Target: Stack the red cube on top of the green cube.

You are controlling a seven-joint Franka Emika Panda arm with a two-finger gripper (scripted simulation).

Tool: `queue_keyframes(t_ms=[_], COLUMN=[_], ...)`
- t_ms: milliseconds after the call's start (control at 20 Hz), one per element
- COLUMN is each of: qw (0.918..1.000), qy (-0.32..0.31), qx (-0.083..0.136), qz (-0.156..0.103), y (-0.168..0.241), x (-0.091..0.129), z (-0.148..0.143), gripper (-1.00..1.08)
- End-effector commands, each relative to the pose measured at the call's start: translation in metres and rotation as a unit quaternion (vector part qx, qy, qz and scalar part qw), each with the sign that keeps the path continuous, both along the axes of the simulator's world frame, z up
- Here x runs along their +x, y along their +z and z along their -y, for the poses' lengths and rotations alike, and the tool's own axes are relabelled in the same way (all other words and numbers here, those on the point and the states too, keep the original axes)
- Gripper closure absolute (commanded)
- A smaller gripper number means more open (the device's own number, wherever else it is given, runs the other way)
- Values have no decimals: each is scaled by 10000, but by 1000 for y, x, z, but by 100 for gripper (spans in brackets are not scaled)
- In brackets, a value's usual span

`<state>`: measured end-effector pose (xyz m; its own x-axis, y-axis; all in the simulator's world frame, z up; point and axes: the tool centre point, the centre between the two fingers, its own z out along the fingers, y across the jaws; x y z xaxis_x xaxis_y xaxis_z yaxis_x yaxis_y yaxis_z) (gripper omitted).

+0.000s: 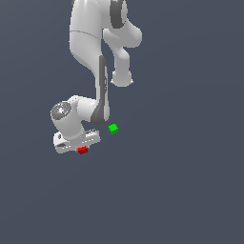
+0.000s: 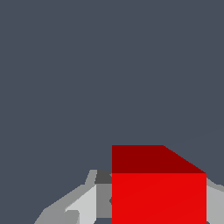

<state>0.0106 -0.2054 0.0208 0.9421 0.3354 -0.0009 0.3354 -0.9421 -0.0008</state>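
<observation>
In the exterior view my white gripper sits low over the red cube, which shows at its lower edge. In the wrist view the red cube looms large between my fingers, and grey finger surfaces adjoin it on both sides, so the gripper looks shut on it. The green cube lies on the floor a short way off, toward the exterior view's right and further up the picture. It is apart from the red cube and out of the wrist view.
The arm's white links rise above the gripper in the exterior view. The plain dark grey floor spreads all around, with no other objects in view.
</observation>
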Motion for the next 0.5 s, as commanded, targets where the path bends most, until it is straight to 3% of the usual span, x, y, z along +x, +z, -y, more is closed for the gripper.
queue_keyframes(t_ms=[0,450], qw=[10000,10000], qy=[-1,-1], qx=[-2,-2], qz=[6,6], y=[4,53], x=[0,-1], z=[0,0], gripper=[108,108])
